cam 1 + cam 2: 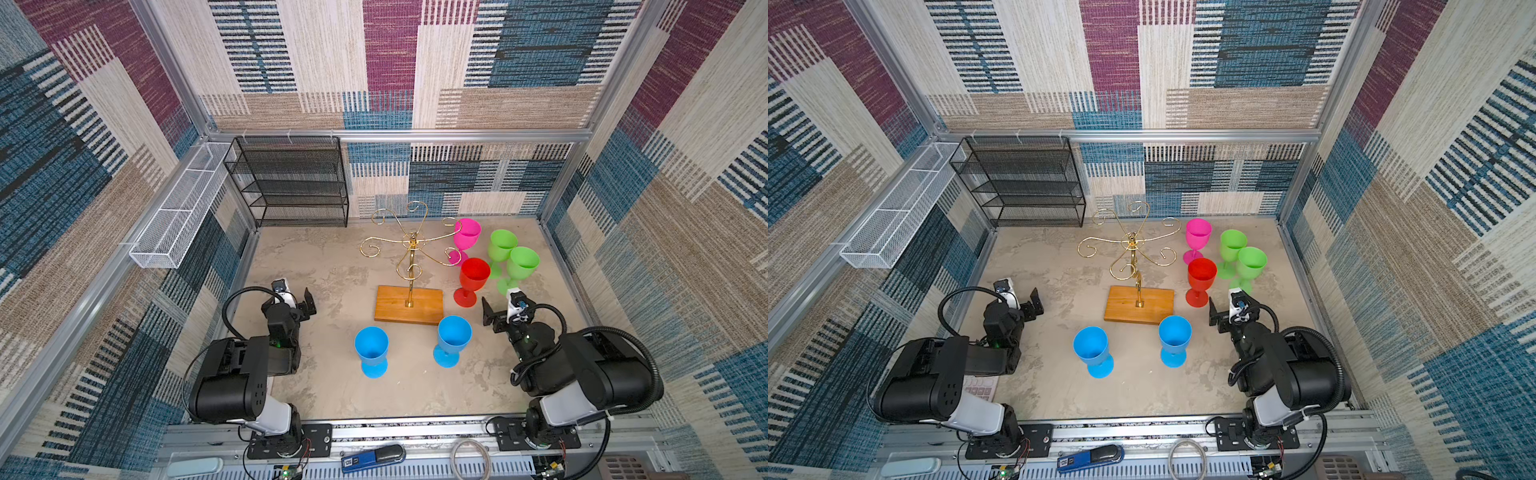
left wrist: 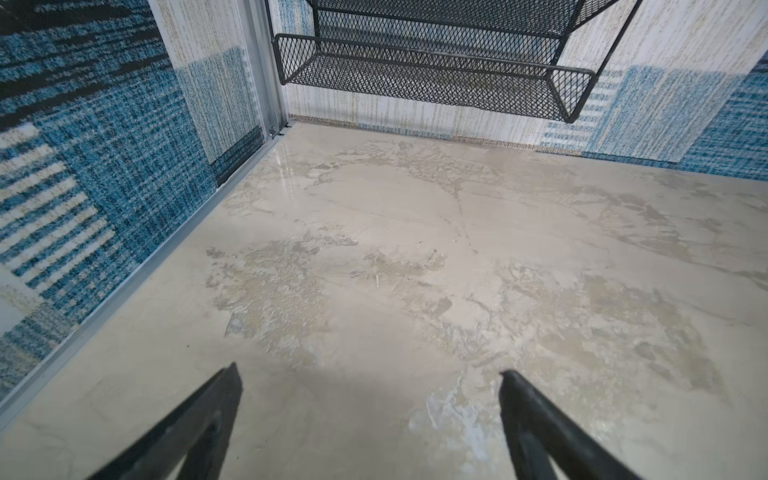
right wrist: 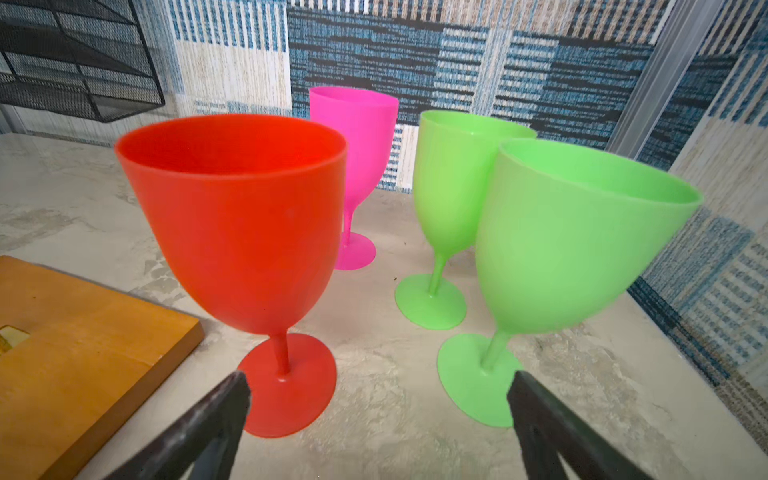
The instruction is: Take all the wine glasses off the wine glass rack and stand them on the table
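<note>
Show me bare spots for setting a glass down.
Open: tabletop between left gripper, black shelf unit and rack base; the strip between blue glasses and front rail. Crowded: right of the rack, around red glass, pink glass, green glasses.

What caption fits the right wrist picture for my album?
Right gripper, open, facing a red wine glass, a pink wine glass and two green wine glasses standing on the table.

The table (image 1: 332, 270) is a mottled beige stone-look top; the wine glass rack (image 1: 395, 309) stands roughly mid-table on its wooden base; right of it, all upright, there's a red glass (image 1: 473, 274) just beside the base, a pink glass (image 1: 466, 235) behind that, then a far green glass (image 1: 503, 245) and a near green glass (image 1: 523, 262) close together; in front, a left blue glass (image 1: 371, 347) and a right blue glass (image 1: 454, 336), the right one just beside the base's corner.
</note>
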